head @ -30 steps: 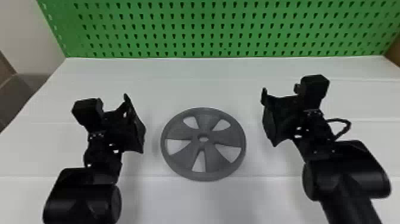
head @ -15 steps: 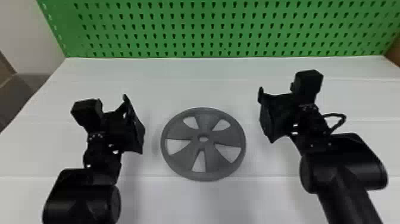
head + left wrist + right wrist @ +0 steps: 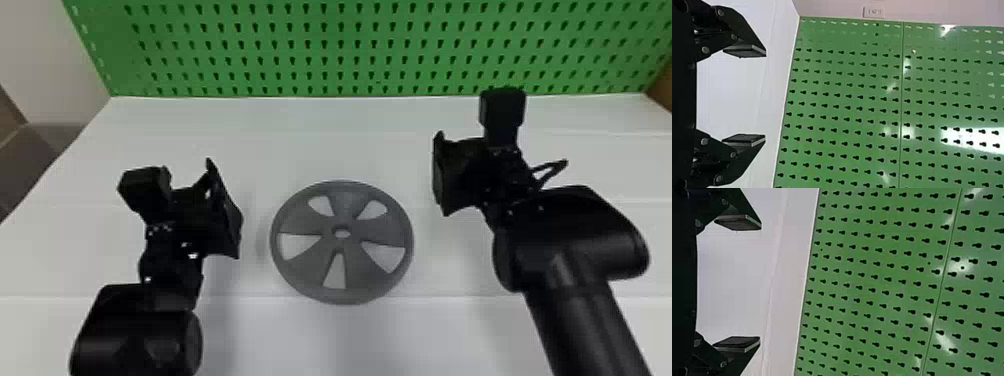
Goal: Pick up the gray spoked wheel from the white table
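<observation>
The gray spoked wheel [image 3: 345, 205] lies flat on the white table [image 3: 310, 140], between the left gripper [image 3: 765, 95] and, slightly farther, the right gripper [image 3: 760, 282], both wide-jawed and empty. The right gripper is rising; the left one stays still.

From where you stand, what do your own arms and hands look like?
My left arm and right arm are black, with rounded, drum-like sections. The left gripper and right gripper each have two flat pads on angular black fingers with round grey bolts. Near each sits a boxy black block; a thin black cable loops off the right arm.
</observation>
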